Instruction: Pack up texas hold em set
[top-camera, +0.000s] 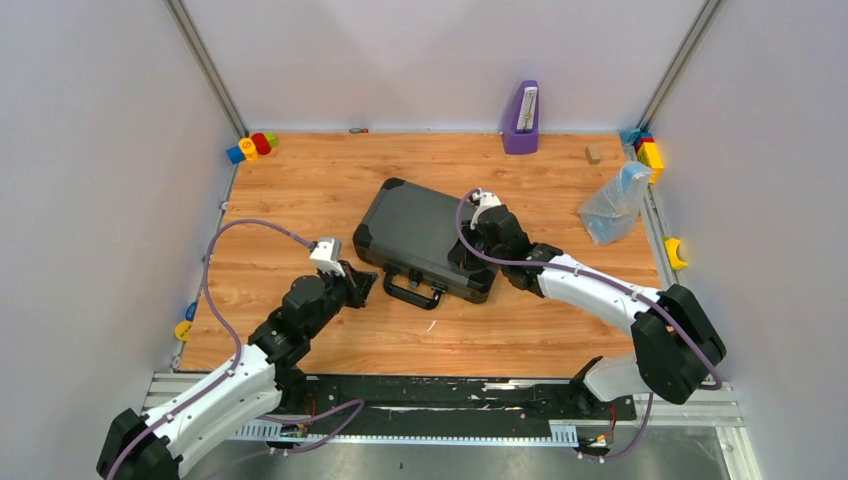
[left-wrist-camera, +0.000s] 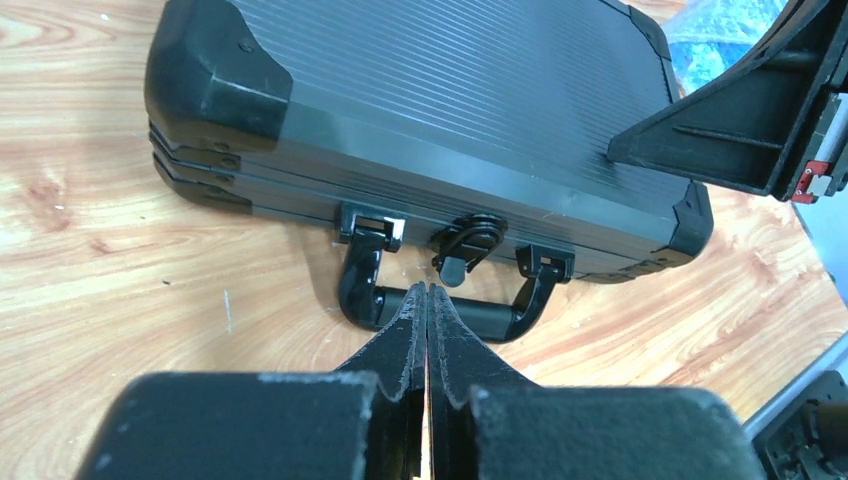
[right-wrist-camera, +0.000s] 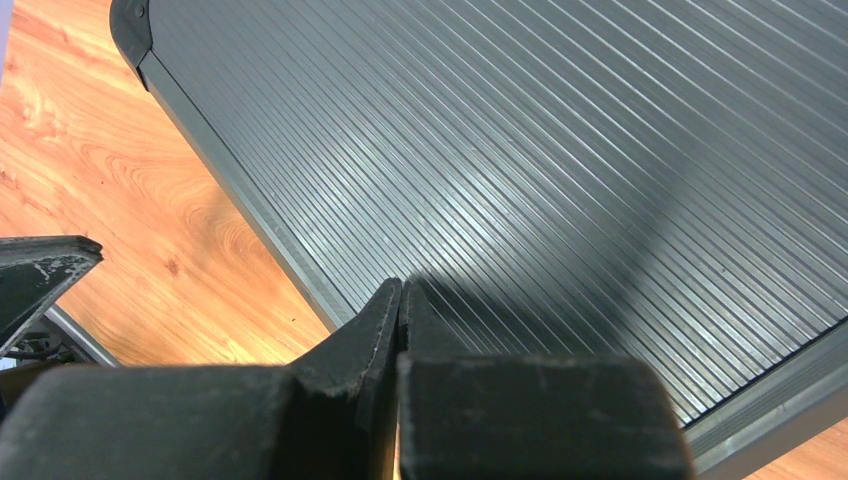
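The black ribbed case (top-camera: 420, 235) lies closed on the wooden table, its handle (top-camera: 412, 293) toward me. In the left wrist view the case (left-wrist-camera: 440, 110) fills the top, with its handle (left-wrist-camera: 490, 320) and a centre latch (left-wrist-camera: 466, 245) on the front edge. My left gripper (left-wrist-camera: 427, 290) is shut and empty, its tips just in front of the handle. My right gripper (right-wrist-camera: 402, 290) is shut, its tips on or just above the ribbed lid (right-wrist-camera: 560, 170) near the case's right front corner. Chips, cards, button and die are out of view.
A purple metronome stands at the back. Colourful toy blocks sit at the back left (top-camera: 251, 146) and back right (top-camera: 648, 152). A clear plastic bag (top-camera: 614, 205) lies right of the case. A small wooden block (top-camera: 593, 154) sits near it.
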